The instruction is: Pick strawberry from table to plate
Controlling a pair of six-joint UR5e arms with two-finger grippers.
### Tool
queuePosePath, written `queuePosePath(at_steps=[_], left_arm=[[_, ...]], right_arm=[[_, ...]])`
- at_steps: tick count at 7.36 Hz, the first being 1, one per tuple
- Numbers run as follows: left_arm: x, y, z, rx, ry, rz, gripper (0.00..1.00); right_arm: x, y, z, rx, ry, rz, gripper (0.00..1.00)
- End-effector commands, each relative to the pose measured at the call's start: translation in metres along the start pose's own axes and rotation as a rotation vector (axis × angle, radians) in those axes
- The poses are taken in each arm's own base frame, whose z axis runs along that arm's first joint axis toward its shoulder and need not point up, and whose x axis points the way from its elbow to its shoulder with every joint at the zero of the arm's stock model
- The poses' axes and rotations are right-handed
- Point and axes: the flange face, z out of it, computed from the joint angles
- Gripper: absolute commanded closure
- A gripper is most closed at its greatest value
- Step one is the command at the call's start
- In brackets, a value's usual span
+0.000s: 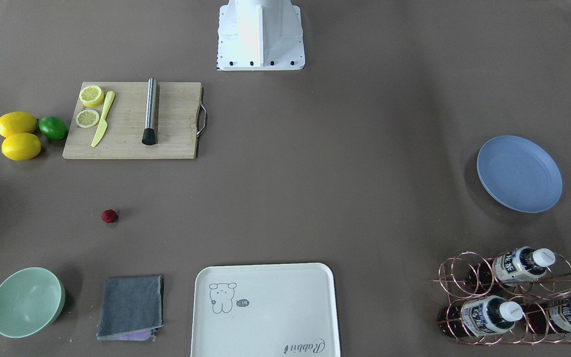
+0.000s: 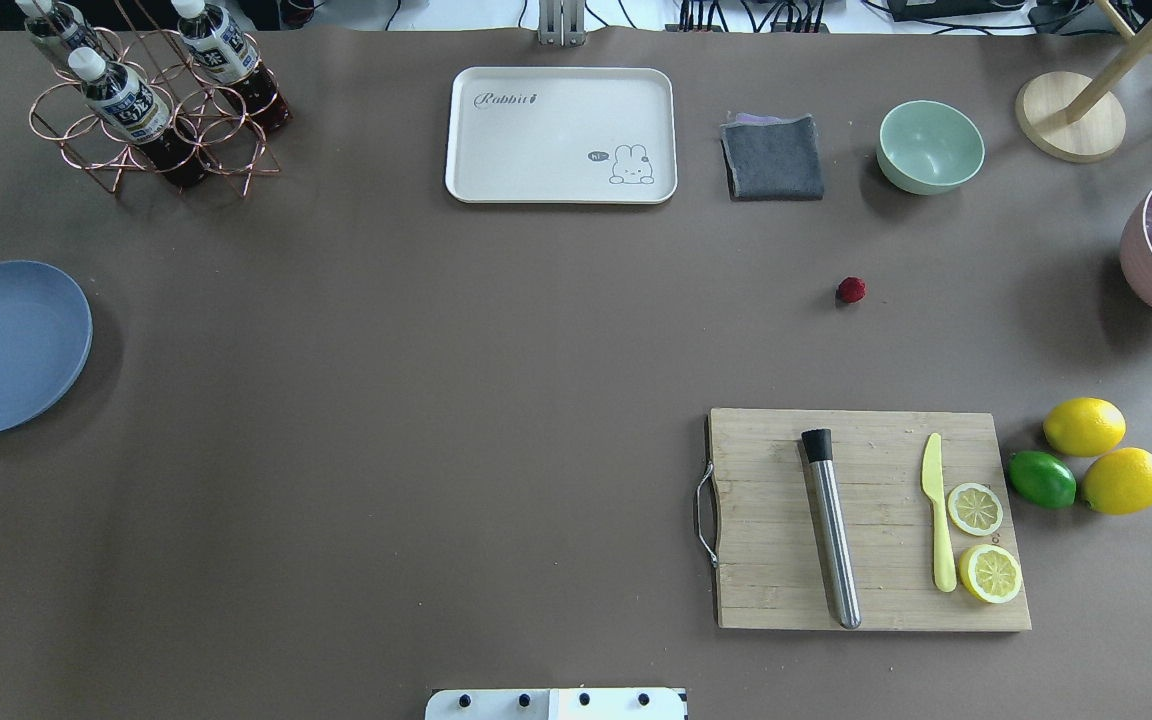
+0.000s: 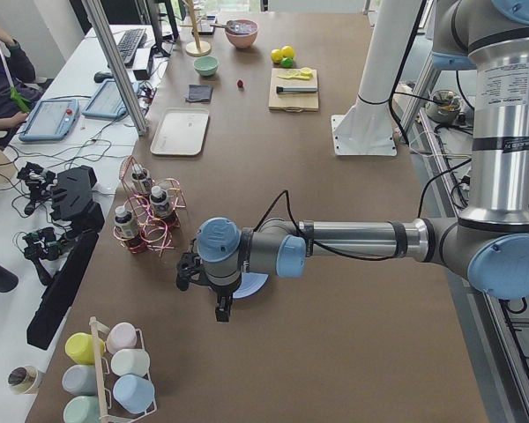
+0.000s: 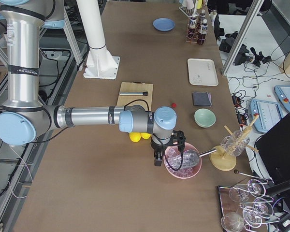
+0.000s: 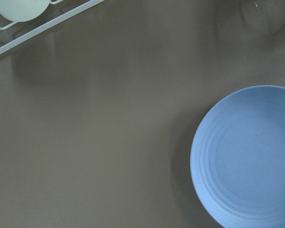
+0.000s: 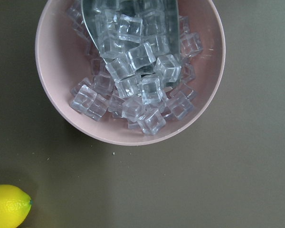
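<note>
The strawberry [image 2: 850, 290], small and dark red, lies alone on the brown table [image 2: 436, 400] between the cutting board and the grey cloth; it also shows as strawberry [image 1: 109, 215]. The blue plate [image 2: 6, 345] sits bare at the far left edge and fills the lower right of the left wrist view as plate [image 5: 249, 156]. My left gripper [image 3: 213, 295] hovers beside that plate, far from the berry. My right gripper [image 4: 168, 150] hangs over a pink bowl of ice. Only the side views show either gripper, so I cannot tell whether they are open or shut.
A wooden cutting board [image 2: 871, 520] carries a steel muddler, a yellow knife and lemon slices, with lemons [image 2: 1084, 426] and a lime beside it. A green bowl [image 2: 930, 146], grey cloth [image 2: 773, 157], cream tray [image 2: 561, 134], bottle rack [image 2: 151, 100] and pink ice bowl [image 6: 133, 71] line the edges.
</note>
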Motion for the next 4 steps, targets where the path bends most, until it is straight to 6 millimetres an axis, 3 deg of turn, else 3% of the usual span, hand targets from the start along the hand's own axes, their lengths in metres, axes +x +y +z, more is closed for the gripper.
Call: queuePosePath(at_steps=[1,4], left_arm=[[0.0012,-0.0004,-0.0011,0.001,0.000,0.005,0.02],[0.0021,-0.0009,-0.0019,0.006,0.000,0.011,0.02]], right_arm=[[0.0010,0.0016,0.0012,0.001,-0.001,-0.001,0.00],[0.0015,0.0017,0.0018,-0.001,-0.001,0.000,0.00]])
